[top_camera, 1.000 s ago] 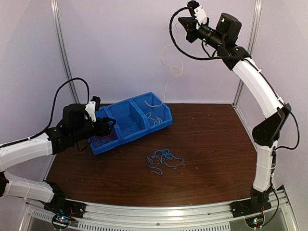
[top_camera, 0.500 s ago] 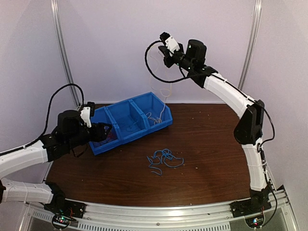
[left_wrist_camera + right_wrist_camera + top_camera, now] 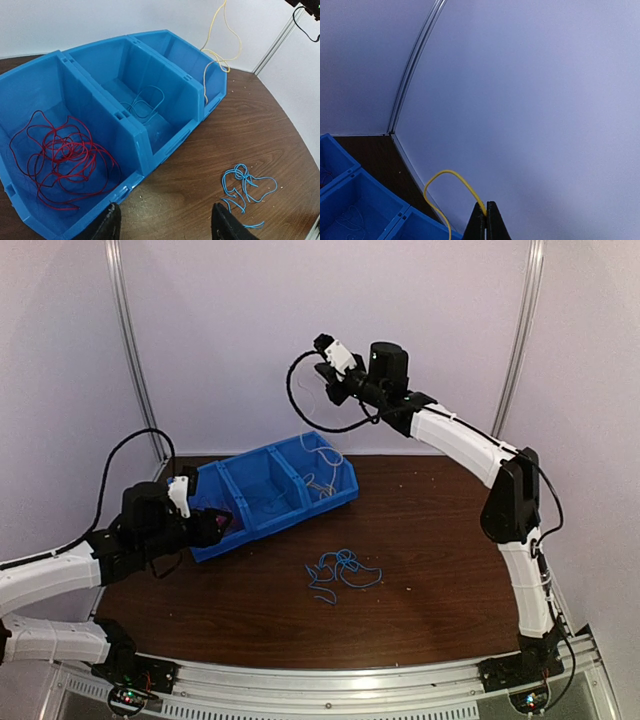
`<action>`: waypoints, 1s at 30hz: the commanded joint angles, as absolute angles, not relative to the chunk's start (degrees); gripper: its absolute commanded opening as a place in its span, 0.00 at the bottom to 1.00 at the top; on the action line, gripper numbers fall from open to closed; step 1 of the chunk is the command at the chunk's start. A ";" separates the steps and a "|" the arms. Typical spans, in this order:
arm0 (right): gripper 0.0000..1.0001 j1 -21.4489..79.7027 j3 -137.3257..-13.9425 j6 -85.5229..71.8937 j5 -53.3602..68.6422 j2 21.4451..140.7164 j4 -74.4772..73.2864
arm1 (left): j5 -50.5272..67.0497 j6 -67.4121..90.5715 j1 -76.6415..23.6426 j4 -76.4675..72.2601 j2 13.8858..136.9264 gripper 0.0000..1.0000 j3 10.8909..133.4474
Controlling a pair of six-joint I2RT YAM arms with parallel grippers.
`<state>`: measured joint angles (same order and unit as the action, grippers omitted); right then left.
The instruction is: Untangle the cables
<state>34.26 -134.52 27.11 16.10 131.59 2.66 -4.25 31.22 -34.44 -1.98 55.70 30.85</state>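
Shut tight at the right gripper [image 3: 486, 210] on the yellow cable [image 3: 447, 171], high above the bin [image 3: 180, 95]. Spread wide at the left gripper [image 3: 167, 222], holding nothing, low beside the bin's near end.

Well along, by the look of it, with the colours already parted. Red cable [image 3: 60, 155] heaped alone in the end compartment nearest the left gripper. Thin blue loop [image 3: 145, 102] lying in the middle compartment. Yellow hanging from the pinch down to the far compartment, draped at its rim, part of it inside; cannot tell how much. No colour seen crossing another.

Left to do, probably: lowering and releasing the yellow into that far compartment. Then dealing with the blue cable [image 3: 245, 185], a small knotted cluster out on the table [image 3: 190, 165], well apart from the bin and near neither gripper. Cannot tell from here how tight its knot is.

Dark wood-grain tabletop, smooth, with a few pale specks. Plain pale walls [image 3: 545, 100] close on all sides, with a slim metal post [image 3: 415, 70] in the corner.
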 commanded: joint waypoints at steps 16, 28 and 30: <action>0.00 34.53 -130.93 19.42 27.48 132.89 -7.32 | -3.77 33.72 -34.01 -3.25 51.35 0.63 26.90; 0.00 35.03 -133.98 15.64 34.48 135.83 -5.94 | -3.23 35.07 -33.97 -1.87 49.51 0.63 26.24; 0.00 34.78 -134.30 15.71 33.73 137.24 -5.33 | -2.56 35.52 -34.01 -1.50 49.16 0.63 26.26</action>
